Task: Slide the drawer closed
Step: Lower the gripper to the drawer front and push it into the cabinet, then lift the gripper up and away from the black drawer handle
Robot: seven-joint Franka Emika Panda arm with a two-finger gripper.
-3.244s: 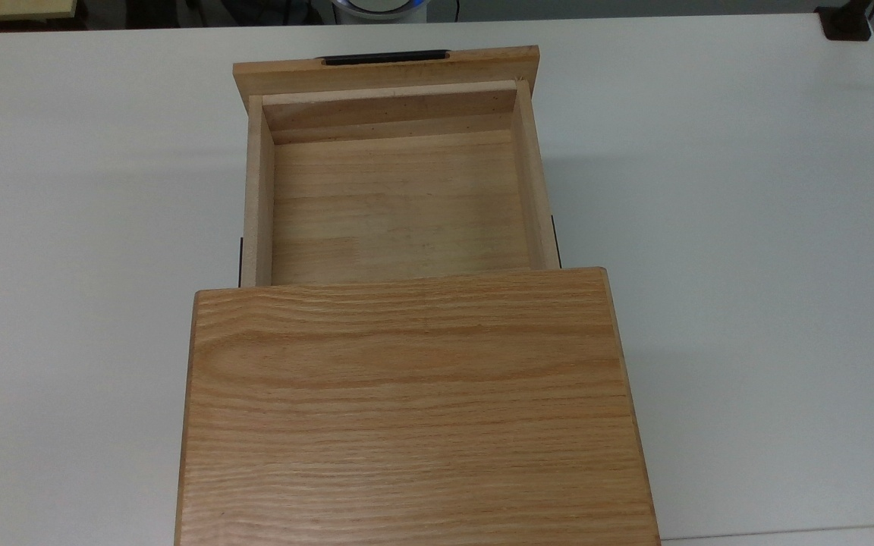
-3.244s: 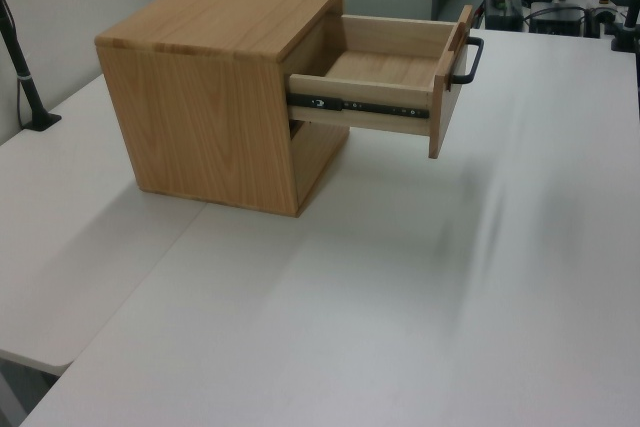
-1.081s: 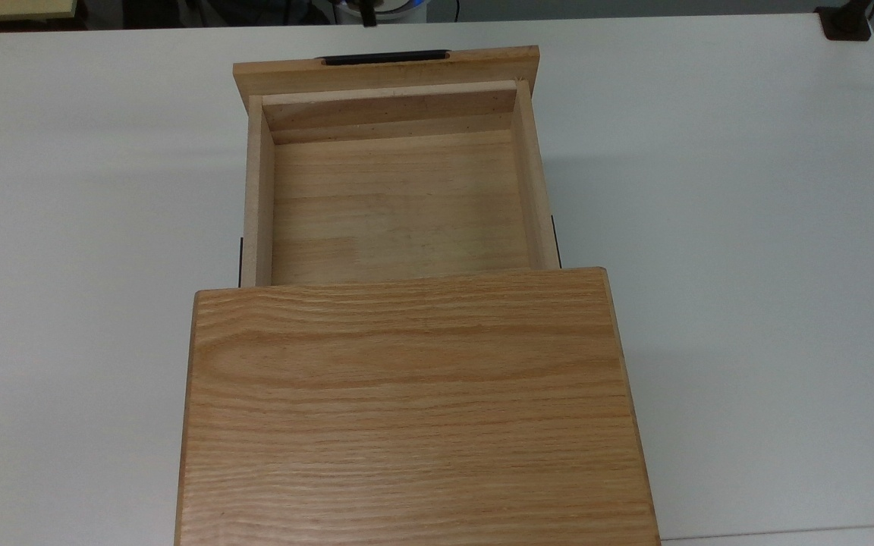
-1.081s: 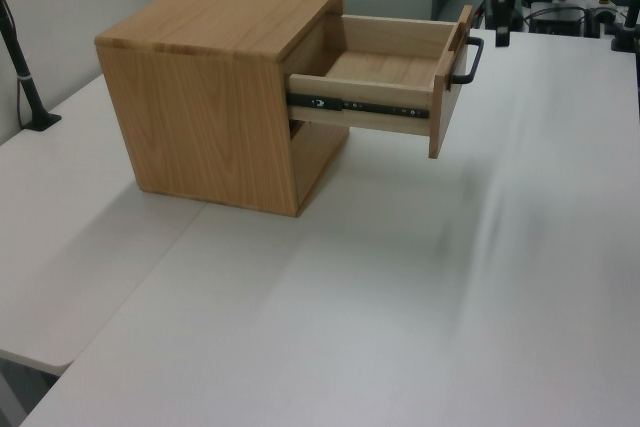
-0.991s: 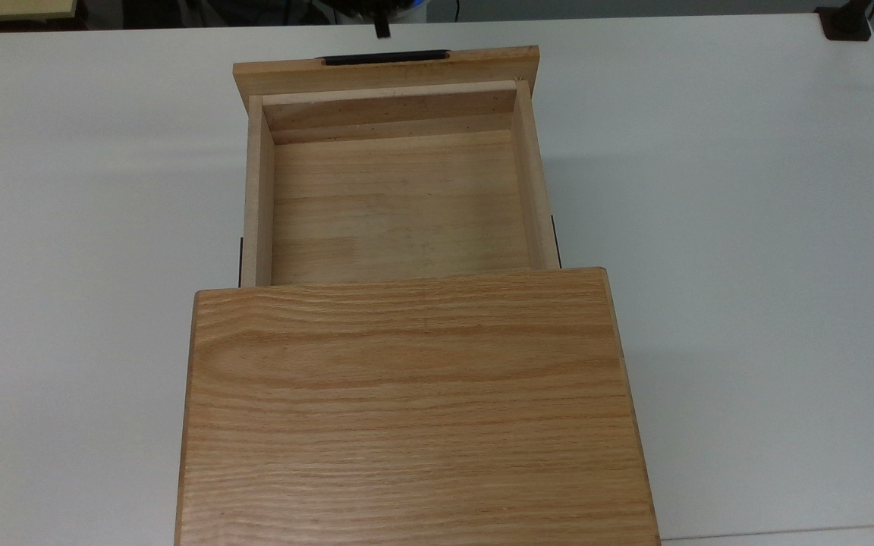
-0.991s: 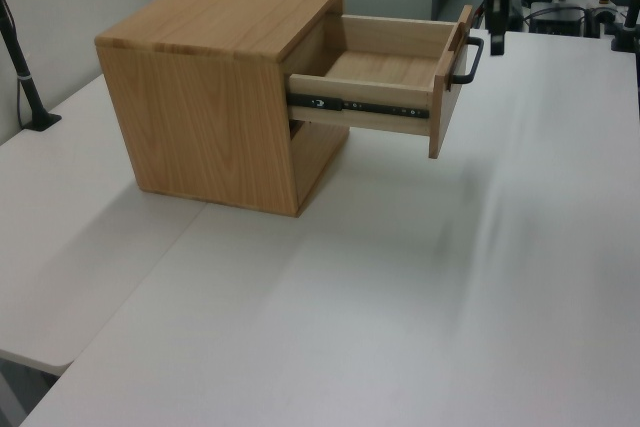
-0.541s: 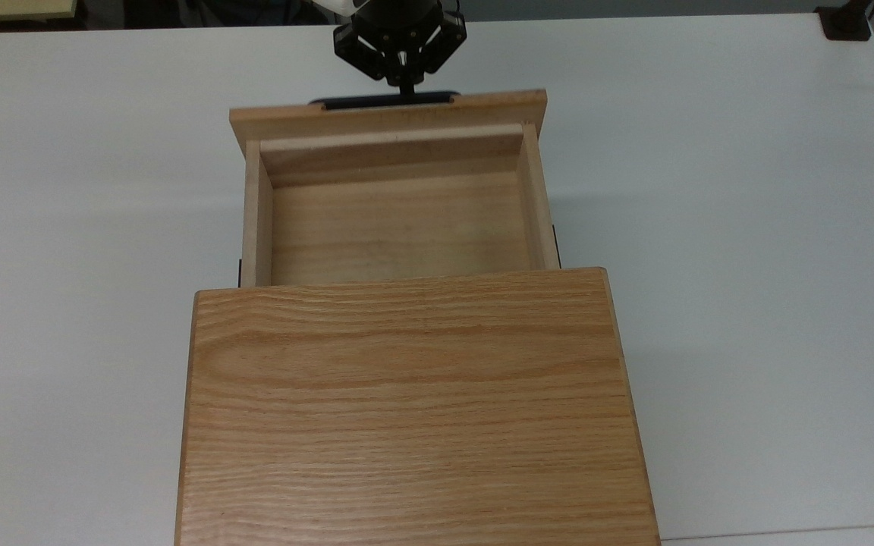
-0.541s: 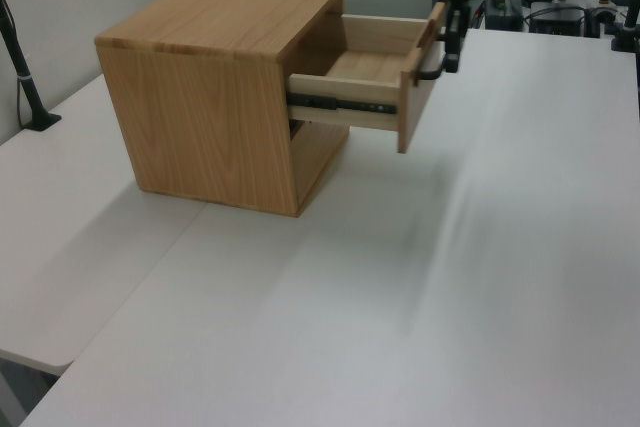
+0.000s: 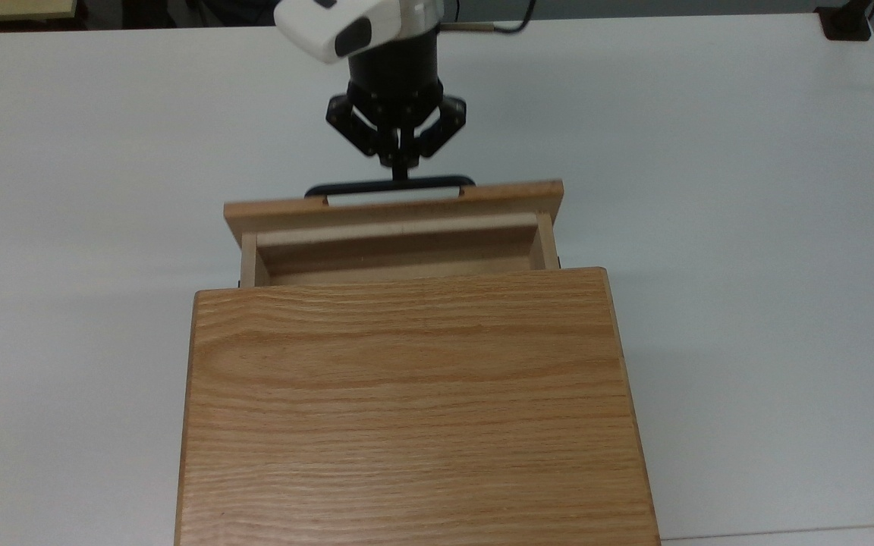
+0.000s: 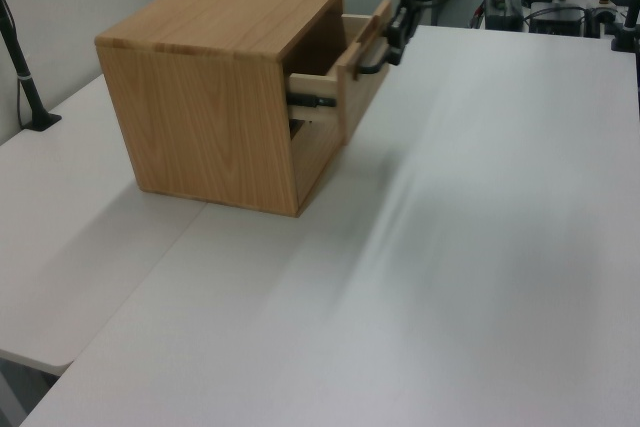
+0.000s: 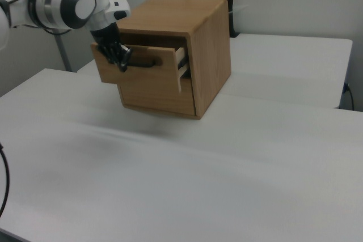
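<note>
Top view: gripper (image 9: 400,168), fingers pinched together with nothing between them, presses its tip on the handle (image 9: 390,186) of the drawer (image 9: 399,227), which juts slightly from the cabinet (image 9: 414,402) mid-desk (image 9: 748,227); closing push underway, next a straight shove until flush.

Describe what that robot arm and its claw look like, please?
The arm is glossy white, built of rounded segments with dark grey round caps at the joints. It ends in a black cylindrical wrist carrying a black claw with angular linkages and two slim fingers. A thin dark cable trails behind it.
</note>
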